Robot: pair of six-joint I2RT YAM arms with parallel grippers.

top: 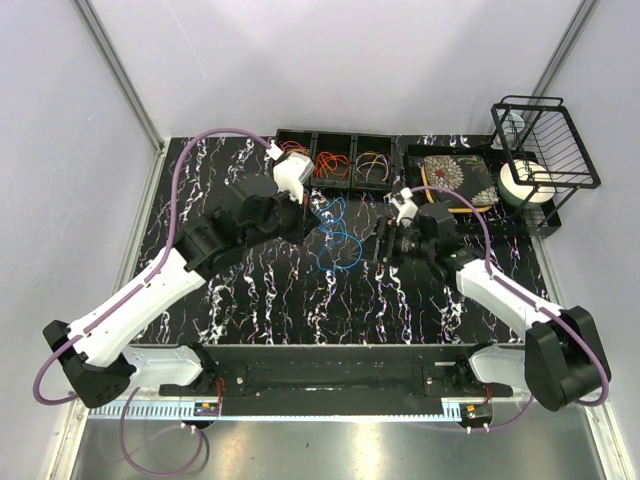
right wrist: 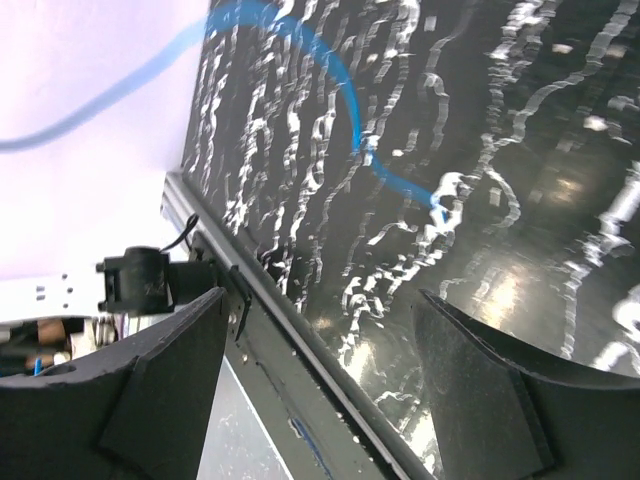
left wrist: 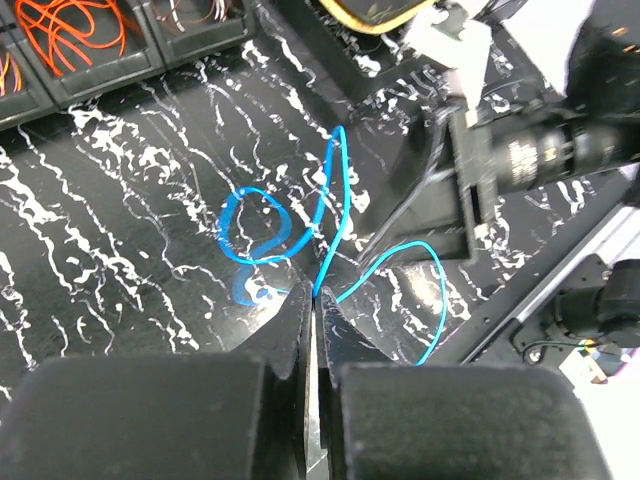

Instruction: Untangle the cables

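Note:
One thin blue cable lies looped in mid-table. My left gripper (top: 306, 222) is shut on the blue cable (left wrist: 334, 190), which is pinched at the fingertips of that gripper (left wrist: 315, 292). From there it rises away, and a second blue loop (left wrist: 262, 228) lies just left of it. My right gripper (top: 381, 246) is turned on its side right of the tangle, open, with nothing between its fingers. In the right wrist view a blue strand (right wrist: 347, 92) arcs well beyond the open gripper (right wrist: 318, 300).
Three black bins (top: 333, 160) at the back hold sorted orange, red and yellow cables (left wrist: 70, 25). A tray with a patterned plate (top: 452, 178) and a black wire rack (top: 548, 148) with a white roll (top: 526, 182) stand back right.

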